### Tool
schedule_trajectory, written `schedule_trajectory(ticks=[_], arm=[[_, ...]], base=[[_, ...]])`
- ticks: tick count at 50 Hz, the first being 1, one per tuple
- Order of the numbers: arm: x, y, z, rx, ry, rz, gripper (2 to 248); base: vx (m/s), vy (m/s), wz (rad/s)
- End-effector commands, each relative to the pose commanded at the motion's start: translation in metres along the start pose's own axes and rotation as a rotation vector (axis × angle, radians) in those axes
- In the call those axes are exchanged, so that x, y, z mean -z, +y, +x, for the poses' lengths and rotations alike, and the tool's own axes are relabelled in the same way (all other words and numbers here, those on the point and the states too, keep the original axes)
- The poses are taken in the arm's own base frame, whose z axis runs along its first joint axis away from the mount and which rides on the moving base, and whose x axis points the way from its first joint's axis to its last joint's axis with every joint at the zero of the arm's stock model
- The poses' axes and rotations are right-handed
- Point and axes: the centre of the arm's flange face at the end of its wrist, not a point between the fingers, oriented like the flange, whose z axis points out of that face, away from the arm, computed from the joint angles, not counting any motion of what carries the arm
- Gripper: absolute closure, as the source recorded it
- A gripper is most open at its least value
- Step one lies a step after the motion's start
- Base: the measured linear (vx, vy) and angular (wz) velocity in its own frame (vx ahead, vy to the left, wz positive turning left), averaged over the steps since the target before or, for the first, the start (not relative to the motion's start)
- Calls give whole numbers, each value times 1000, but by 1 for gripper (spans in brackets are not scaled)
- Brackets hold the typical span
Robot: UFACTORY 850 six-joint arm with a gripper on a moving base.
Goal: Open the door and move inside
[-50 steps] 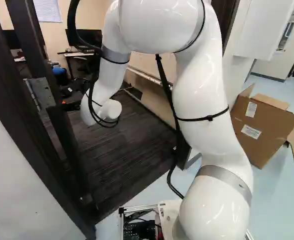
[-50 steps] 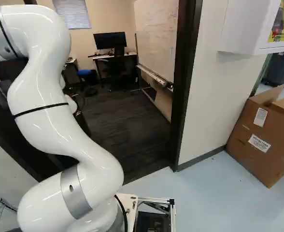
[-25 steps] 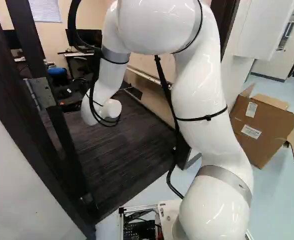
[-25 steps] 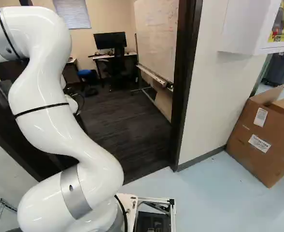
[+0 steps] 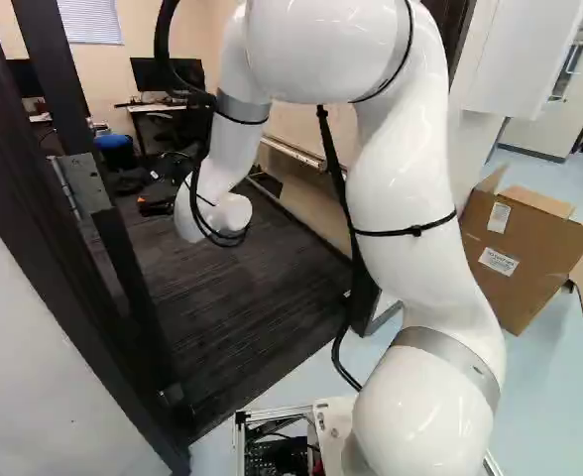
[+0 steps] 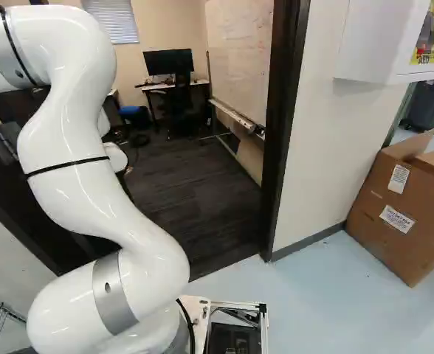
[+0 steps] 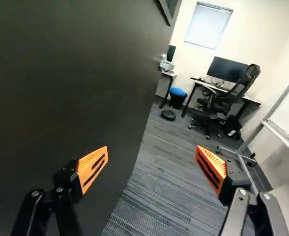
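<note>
Door (image 7: 75, 98): open into the room; dark face alongside the claw (image 5: 155, 193), free edge running up past the near finger. Gap between door face and near finger can't be judged. Claw (image 7: 151, 164) is released, both orange pads (image 7: 93, 167) spread wide, nothing held between them.

Hinge plate (image 5: 83, 185) is seen on the dark upright at the left of the left base view. Opposite side of the opening is bounded by the dark jamb (image 6: 282, 140), with the wall (image 6: 328, 110) right next to it.

Arm (image 5: 401, 198) is reached through the doorway. Base (image 6: 257, 316) is parked on the pale floor (image 6: 313, 295), just short of the carpet (image 6: 202, 206) edge.

Beyond the door edge, an open strip of carpet is left between door and whiteboard (image 6: 239, 59); stand feet are stuck out onto it. At the far end it is closed off by the worktop (image 7: 206, 85) with monitor (image 7: 227, 69), chair (image 7: 223, 103) in front; blue-topped stool (image 7: 177, 96) just beside. Outside, cardboard box (image 6: 401, 214) is tilted by the wall, clear of the opening.
</note>
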Motion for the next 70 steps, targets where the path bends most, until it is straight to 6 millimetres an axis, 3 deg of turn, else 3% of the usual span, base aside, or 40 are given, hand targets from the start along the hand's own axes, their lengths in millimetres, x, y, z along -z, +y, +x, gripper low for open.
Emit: schedule_trajectory(ticks=[39,70], arm=[[27,62,-16,-45,-41,-150,3],[48,76,-17,-65,-59,-186,3]], base=[[0,0,0],[0,0,0]])
